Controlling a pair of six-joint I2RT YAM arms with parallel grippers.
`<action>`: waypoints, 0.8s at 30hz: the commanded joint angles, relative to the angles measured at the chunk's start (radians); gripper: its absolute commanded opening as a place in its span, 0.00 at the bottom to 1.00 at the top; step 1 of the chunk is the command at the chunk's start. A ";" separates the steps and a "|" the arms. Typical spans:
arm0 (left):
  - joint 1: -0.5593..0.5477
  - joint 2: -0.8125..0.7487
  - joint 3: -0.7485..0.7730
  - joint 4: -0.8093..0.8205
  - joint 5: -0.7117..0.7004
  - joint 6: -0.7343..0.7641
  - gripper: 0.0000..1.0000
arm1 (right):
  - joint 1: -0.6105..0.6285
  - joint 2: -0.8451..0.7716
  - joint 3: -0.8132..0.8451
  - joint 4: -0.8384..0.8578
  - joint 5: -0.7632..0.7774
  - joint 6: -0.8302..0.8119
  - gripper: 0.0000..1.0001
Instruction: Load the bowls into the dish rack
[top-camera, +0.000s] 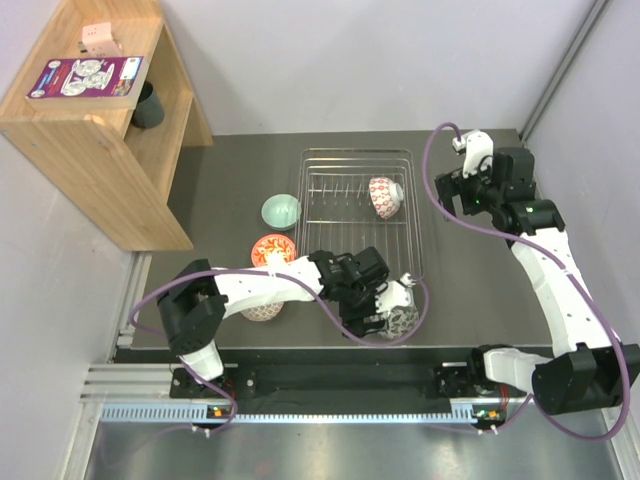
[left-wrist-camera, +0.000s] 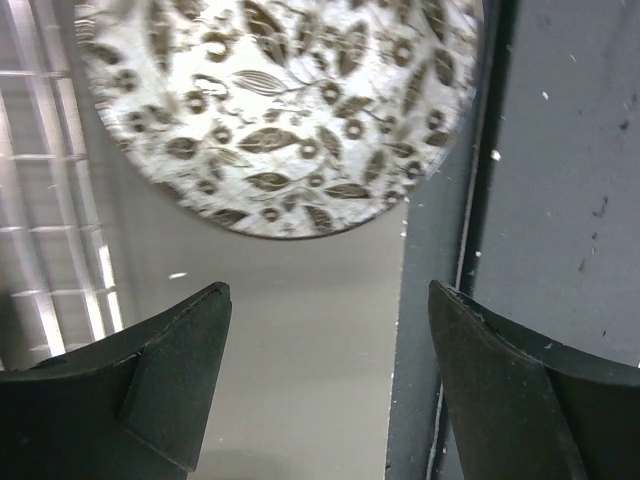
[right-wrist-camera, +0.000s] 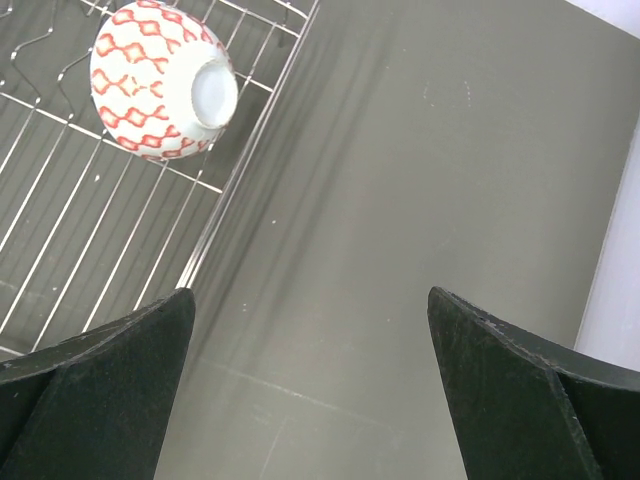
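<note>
Grey table (top-camera: 240, 180) under everything. Wooden shelf (top-camera: 90, 150) at far left corner. Dish rack (top-camera: 340, 225) mid-table.

Left gripper (left-wrist-camera: 328, 290): fingers spread wide, holding nothing, just short of grey-white leaf bowl (left-wrist-camera: 280, 110) near rack's near right corner.

Right gripper (right-wrist-camera: 310, 295): fingers spread wide, over bare table right of rack.

Red-mesh bowl (right-wrist-camera: 160, 85) lies on its side in rack (foot toward right wrist camera).

Mint bowl (top-camera: 281, 211) and red-orange floral bowl (top-camera: 272, 250) on table just left of rack.

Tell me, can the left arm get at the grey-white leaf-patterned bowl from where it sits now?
Probably yes. The left gripper is open, with the grey-white bowl right ahead of it and nothing between them. The dish rack wires run close on one side, so clearance looks tight there.
</note>
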 joint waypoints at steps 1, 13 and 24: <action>0.011 -0.001 0.066 0.016 -0.022 -0.059 0.84 | -0.013 -0.043 0.016 -0.004 -0.081 -0.002 0.99; 0.062 0.006 0.077 0.050 -0.031 -0.116 0.87 | -0.013 -0.167 -0.058 -0.281 -0.286 -0.251 0.93; 0.064 0.095 0.150 0.032 -0.027 -0.159 0.85 | -0.013 -0.224 -0.075 -0.284 -0.285 -0.231 0.94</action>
